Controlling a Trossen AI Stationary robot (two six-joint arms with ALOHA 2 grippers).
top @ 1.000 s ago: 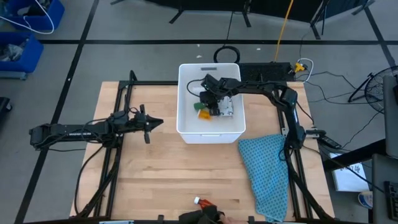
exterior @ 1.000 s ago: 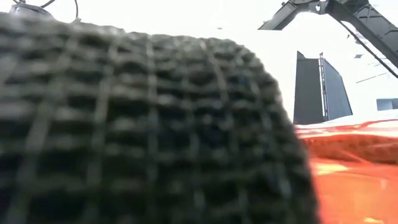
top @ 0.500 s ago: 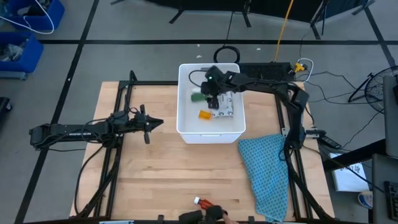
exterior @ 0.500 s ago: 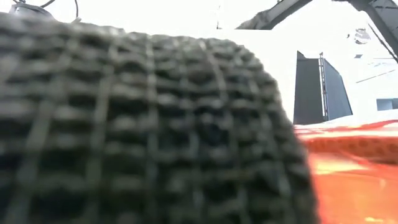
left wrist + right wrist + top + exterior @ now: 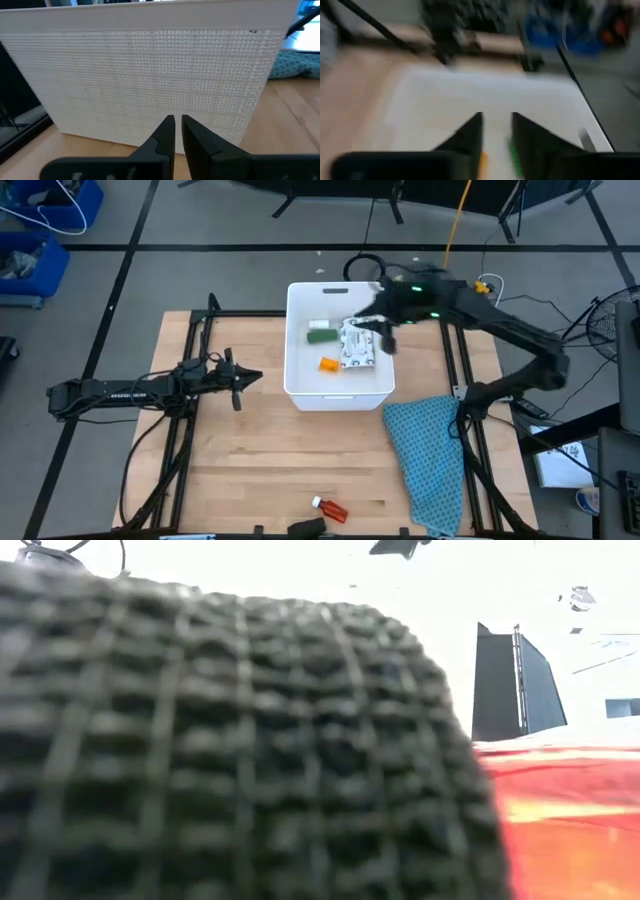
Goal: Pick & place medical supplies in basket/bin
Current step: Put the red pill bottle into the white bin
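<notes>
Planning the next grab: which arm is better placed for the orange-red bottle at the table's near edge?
Probably the left: its end effector hovers empty over the table, while the right end effector is at the tub, farther from the orange-red bottle.

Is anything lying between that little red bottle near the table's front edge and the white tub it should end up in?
Nothing visible: only bare wood lies between the red bottle and the tub; the blue cloth is off to one side.

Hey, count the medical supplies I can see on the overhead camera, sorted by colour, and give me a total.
Green: 1, stick-shaped box in the tub
Orange: 1, small item in the tub
White speckled: 1, flat packet in the tub
Orange-red: 1, bottle on the table
White: 1, small cylinder in the tub
Total: 5
</notes>
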